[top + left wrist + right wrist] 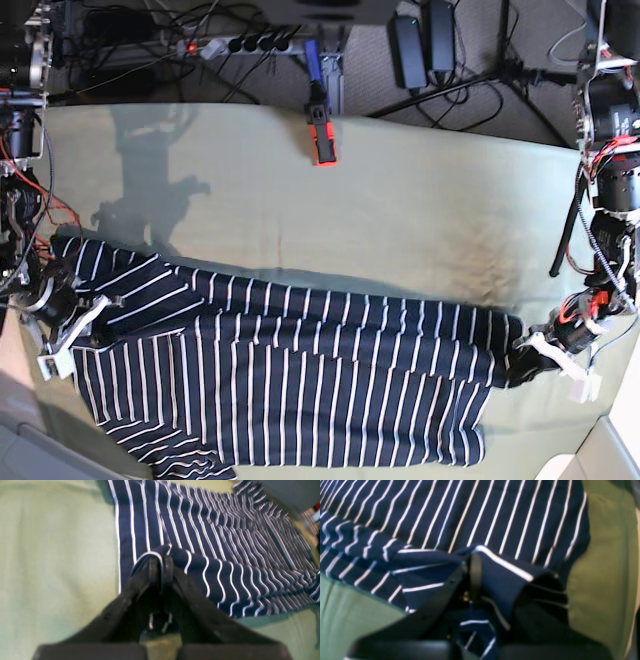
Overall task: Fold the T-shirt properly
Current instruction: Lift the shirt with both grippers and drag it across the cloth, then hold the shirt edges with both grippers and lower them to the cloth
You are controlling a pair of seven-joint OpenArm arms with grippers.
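In the base view, a pale green worktop (400,210) fills most of the frame, its far edge running below a dark floor strewn with black cables (460,90) and dark equipment. A blue and orange-red object (322,130) juts over the middle of that far edge, and a dark shadow lies on the cloth-like surface toward the far left corner. The T-shirt (300,400), navy with white stripes, spreads along the near edge, from near the left edge of the worktop toward the right one, with a long fold across it and a bunched part at the near left. The left fingers (530,357) are at the fold's right end, the right fingers (97,325) at the shirt's left part. Pale, curved shapes show in both near corners of the frame. In the left wrist view, the left fingers are closed narrowly on a raised edge of the shirt, smooth green surface showing beside it and a blurred grey shape (287,492) at the upper right. In the right wrist view, the right fingers are narrow too, pinching a peaked fold of the shirt; green surface lies on both sides, with a pale worktop border along the right.
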